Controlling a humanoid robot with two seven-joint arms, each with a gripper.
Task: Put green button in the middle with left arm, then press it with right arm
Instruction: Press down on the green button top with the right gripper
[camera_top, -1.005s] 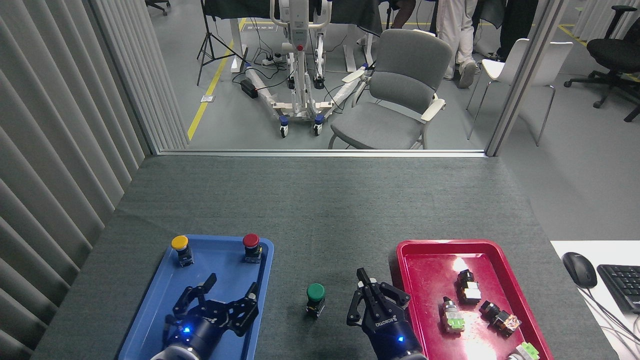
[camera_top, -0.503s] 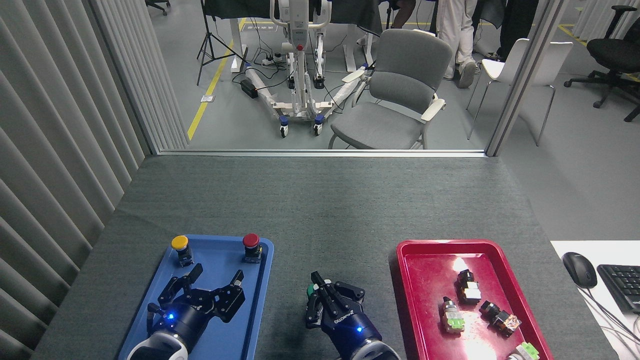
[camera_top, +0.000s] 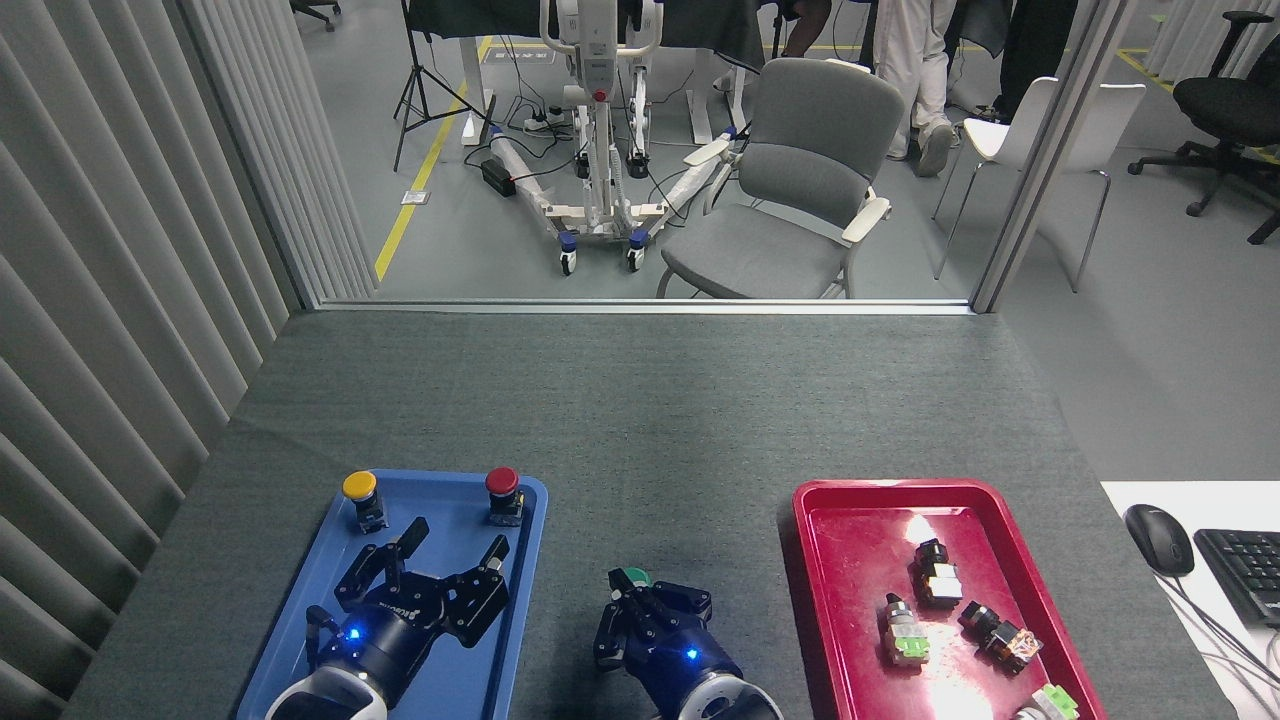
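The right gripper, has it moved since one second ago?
Yes. The right gripper has moved left, away from the red tray, and now sits over the green button, hiding most of it.

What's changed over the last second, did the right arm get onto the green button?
The right arm swung left from beside the red tray and now sits over the green button, hiding all but its cap edge; contact can't be confirmed. The left arm shifted slightly over the blue tray, jaws open. Button, trays, yellow button and red button stayed put.
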